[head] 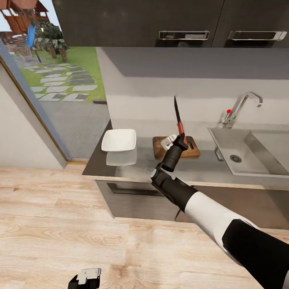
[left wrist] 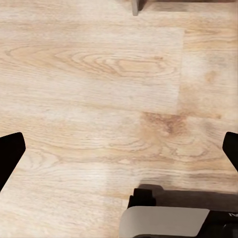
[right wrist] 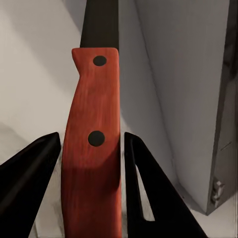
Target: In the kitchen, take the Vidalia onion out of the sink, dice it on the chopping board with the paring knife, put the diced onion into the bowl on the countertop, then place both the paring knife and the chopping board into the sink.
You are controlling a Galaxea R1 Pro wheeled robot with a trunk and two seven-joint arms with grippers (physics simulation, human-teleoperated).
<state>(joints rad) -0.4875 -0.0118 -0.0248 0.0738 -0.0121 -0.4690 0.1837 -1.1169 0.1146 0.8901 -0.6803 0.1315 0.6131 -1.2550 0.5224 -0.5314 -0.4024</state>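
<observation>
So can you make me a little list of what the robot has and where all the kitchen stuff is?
right hand: shut on the red-handled paring knife, blade pointing up
left hand: open, low over the pale wooden floor
brown wooden chopping board: on the grey countertop, behind the right hand
white square bowl: on the countertop, left of the board
steel sink: right of the board
onion: cannot tell

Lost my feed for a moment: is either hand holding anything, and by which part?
The right hand holds the paring knife by its red handle, blade pointing up over the chopping board. The left hand holds nothing, hanging open above the floor.
</observation>
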